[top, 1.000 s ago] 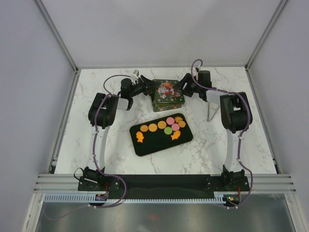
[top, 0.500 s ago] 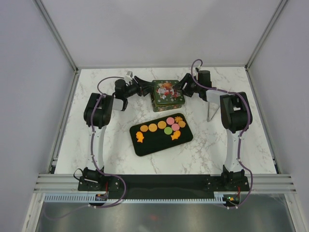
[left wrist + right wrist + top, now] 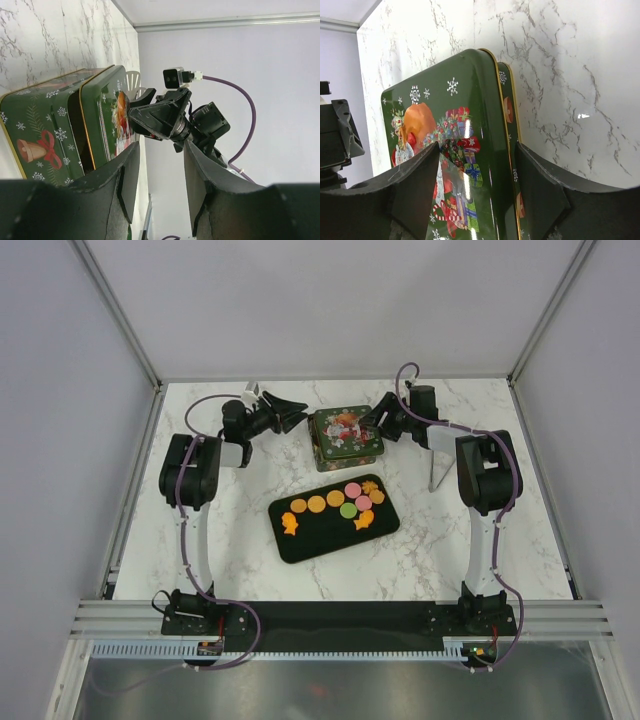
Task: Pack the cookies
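The cookies [image 3: 340, 503], round orange, pink and green pieces plus orange fish shapes, lie on a black tray [image 3: 300, 545] at mid-table. Behind the tray stands a green Christmas tin [image 3: 345, 437] with its lid on. A dark gap shows between lid and base in the left wrist view, on the tin [image 3: 50, 135]. My left gripper [image 3: 300, 407] hovers open to the tin's left, apart from it, and nothing lies between its jaws [image 3: 160, 150]. My right gripper [image 3: 372, 422] is at the tin's back right corner. Its jaws [image 3: 477, 150] straddle the lid edge and wall of the tin [image 3: 465, 125].
A thin metal tool [image 3: 433, 472] lies on the marble to the right of the tin, close to the right arm. Enclosure walls stand at the back and along both sides of the table.
My left gripper has pulled back leftward, from against the tin's left side to a spot clear of it. The right gripper and the tin have stayed put.
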`<state>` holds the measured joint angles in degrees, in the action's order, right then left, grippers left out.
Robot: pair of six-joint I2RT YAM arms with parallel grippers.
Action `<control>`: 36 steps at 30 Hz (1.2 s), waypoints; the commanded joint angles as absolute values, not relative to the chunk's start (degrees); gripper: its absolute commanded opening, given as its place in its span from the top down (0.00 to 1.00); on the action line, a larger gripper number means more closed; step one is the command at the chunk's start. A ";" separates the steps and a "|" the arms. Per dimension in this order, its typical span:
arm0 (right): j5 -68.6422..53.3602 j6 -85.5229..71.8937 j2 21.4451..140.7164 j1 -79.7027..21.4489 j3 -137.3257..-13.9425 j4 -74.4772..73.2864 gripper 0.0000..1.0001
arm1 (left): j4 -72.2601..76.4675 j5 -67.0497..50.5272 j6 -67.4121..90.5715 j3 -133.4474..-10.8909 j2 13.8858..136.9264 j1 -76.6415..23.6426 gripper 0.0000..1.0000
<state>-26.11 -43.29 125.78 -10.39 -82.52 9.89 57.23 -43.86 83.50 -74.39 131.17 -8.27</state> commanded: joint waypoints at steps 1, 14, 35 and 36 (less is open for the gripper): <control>-24.96 -41.84 126.04 -11.16 -85.08 8.97 0.31 | 59.59 -44.56 81.30 -73.30 127.53 -7.56 0.52; -19.60 -38.32 126.30 -14.15 -89.82 2.11 0.31 | 59.59 -44.56 81.30 -73.39 119.01 -9.58 0.52; -17.75 -36.74 127.44 -15.38 -92.20 -1.41 0.30 | 59.59 -44.56 81.30 -74.18 111.62 -12.92 0.52; -17.93 -36.83 127.44 -15.38 -92.20 -1.32 0.30 | 59.59 -44.56 81.30 -74.18 111.62 -12.92 0.52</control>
